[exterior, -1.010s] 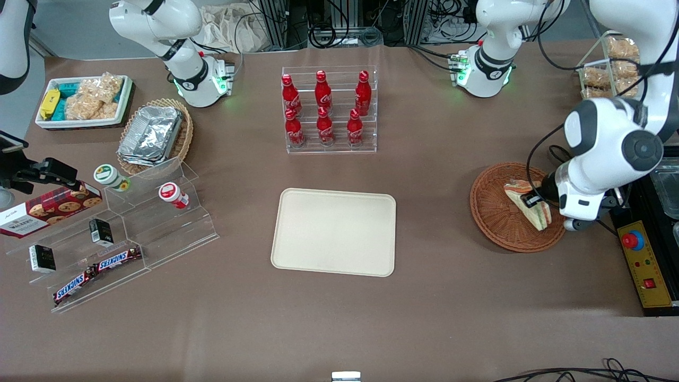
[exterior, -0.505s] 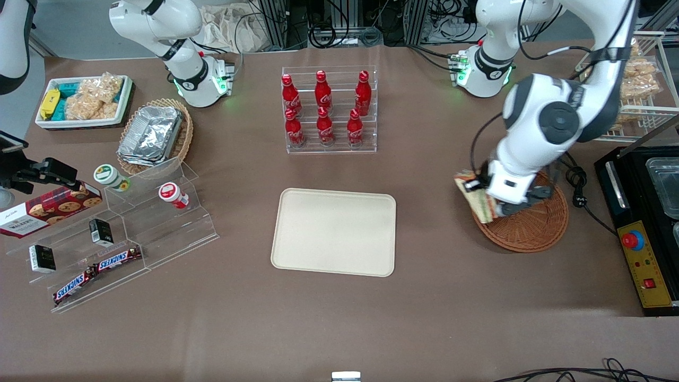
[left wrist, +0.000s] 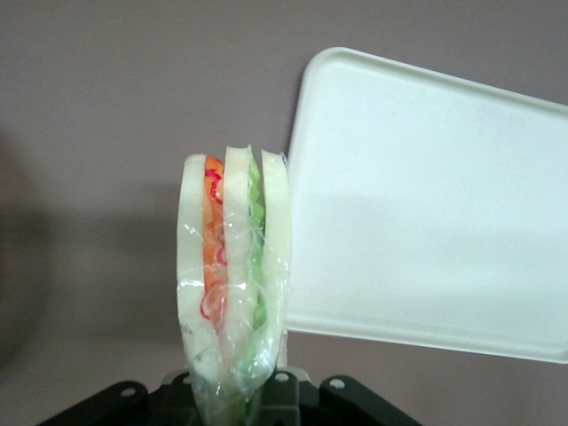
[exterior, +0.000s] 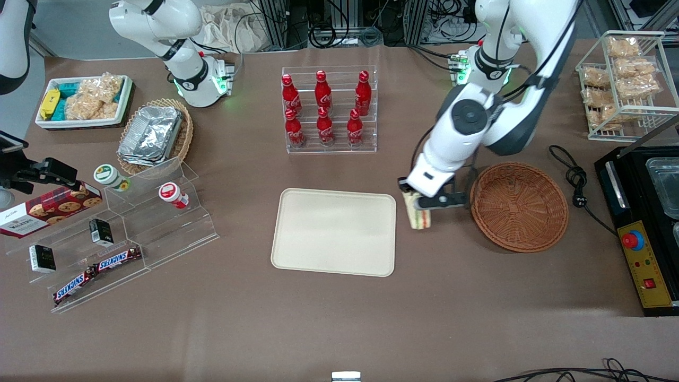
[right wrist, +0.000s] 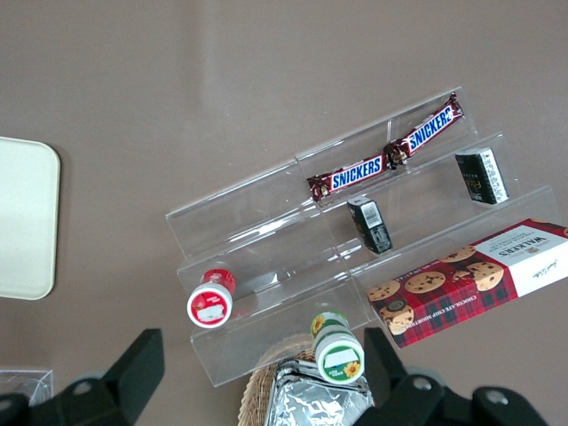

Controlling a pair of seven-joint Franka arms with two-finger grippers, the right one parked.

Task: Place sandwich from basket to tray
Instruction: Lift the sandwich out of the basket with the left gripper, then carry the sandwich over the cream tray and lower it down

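We see the hand (exterior: 423,204) clamped on the sandwich (exterior: 417,216), raised above the tabletop (exterior: 339,318) between basket (exterior: 519,206) and tray (exterior: 334,231).

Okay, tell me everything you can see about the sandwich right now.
The sandwich is a wedge of three pale bread slices in clear wrap, with orange-red filling in one gap and green in the other. It is held upright in the left arm's pincer, gripped at its wrapped end and clear of the table. It hangs between the empty basket and the cream tray, just short of the tray's rim.
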